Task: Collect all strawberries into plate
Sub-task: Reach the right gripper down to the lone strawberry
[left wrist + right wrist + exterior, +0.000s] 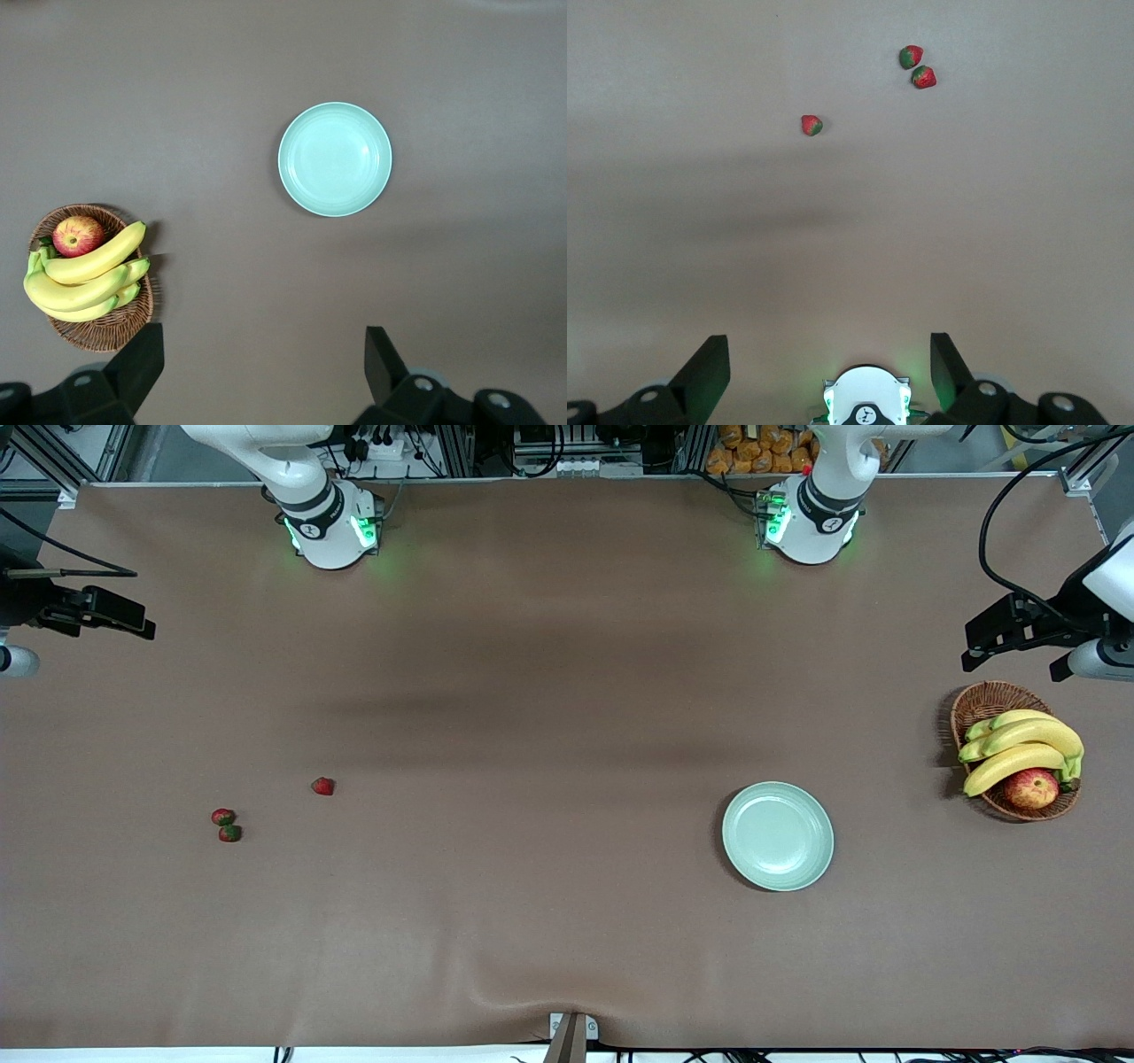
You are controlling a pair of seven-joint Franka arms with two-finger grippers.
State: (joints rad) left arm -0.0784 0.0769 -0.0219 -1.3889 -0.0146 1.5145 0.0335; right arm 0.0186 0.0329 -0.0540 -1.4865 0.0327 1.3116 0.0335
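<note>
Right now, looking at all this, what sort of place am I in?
Probably a robotics lab: two white arms bolted along one table, aluminium framing and cables at its edge, and staged props, namely strawberries, a plate and a fruit basket.

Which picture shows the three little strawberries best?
The right wrist view: the strawberries look biggest there, green caps showing. The front view shows them tiny. The left wrist view shows none.

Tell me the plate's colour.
The plate is pale mint green, plain, with no pattern; the left wrist view shows it best.
</note>
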